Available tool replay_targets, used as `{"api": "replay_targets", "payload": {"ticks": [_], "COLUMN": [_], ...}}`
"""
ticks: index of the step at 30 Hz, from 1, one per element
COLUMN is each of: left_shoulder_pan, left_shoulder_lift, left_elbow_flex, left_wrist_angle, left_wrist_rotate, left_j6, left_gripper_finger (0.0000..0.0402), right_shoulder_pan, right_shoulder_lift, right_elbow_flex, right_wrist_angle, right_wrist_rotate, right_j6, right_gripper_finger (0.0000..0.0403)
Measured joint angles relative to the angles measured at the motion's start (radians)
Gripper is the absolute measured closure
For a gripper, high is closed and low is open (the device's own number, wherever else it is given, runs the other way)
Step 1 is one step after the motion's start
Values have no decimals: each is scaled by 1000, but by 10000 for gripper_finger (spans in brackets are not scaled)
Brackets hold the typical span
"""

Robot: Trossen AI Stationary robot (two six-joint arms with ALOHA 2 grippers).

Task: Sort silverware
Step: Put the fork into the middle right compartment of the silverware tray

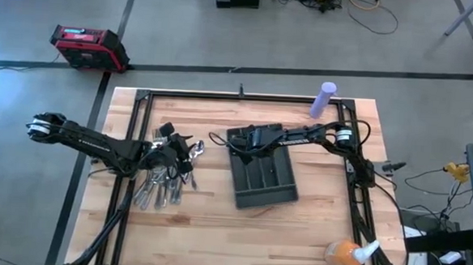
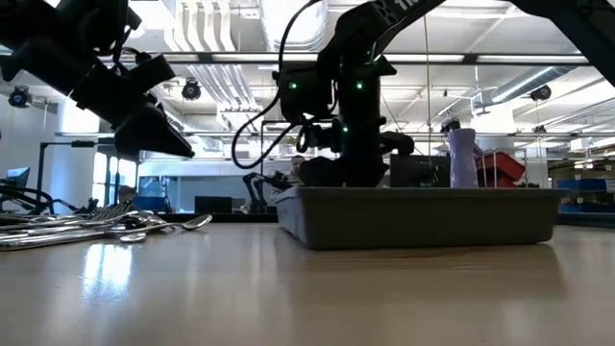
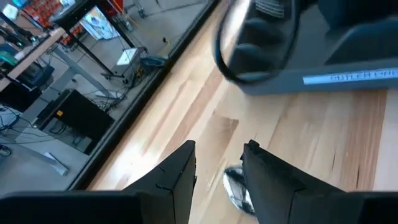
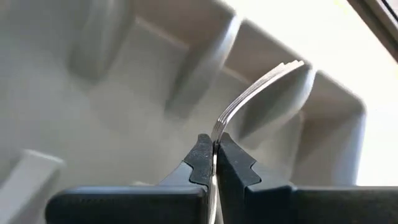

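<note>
Gripping fork (image 4: 258, 93), right fingers (image 4: 214, 163) inside tray (image 4: 155, 118)

Bright overhead lights, tabletop glare, blurred wrist views

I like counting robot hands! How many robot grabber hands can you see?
2. The left gripper hangs open over the silverware pile on the table's left side. The right gripper is over the dark tray, shut on a fork. None seem hidden.
</note>
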Motion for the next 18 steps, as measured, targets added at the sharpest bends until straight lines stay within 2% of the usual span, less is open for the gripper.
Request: {"api": "replay_targets", "payload": {"ticks": [6,18], "left_shoulder_pan": [0,0], "left_shoulder_lift": [-13,-16], "left_elbow_flex": [0,0], "left_wrist_angle": [-6,-5], "left_wrist_rotate": [4,-13], "left_j6": [-1,-12], "left_gripper_finger": [283,277], "right_shoulder_pan": [-5,-8], "right_shoulder_lift": [-1,29], "right_elbow_flex": [0,4], "right_wrist_angle": [-25,-6], "right_wrist_rotate": [43,49], "right_j6": [-27,-130], "right_gripper_finger": [403,398]}}
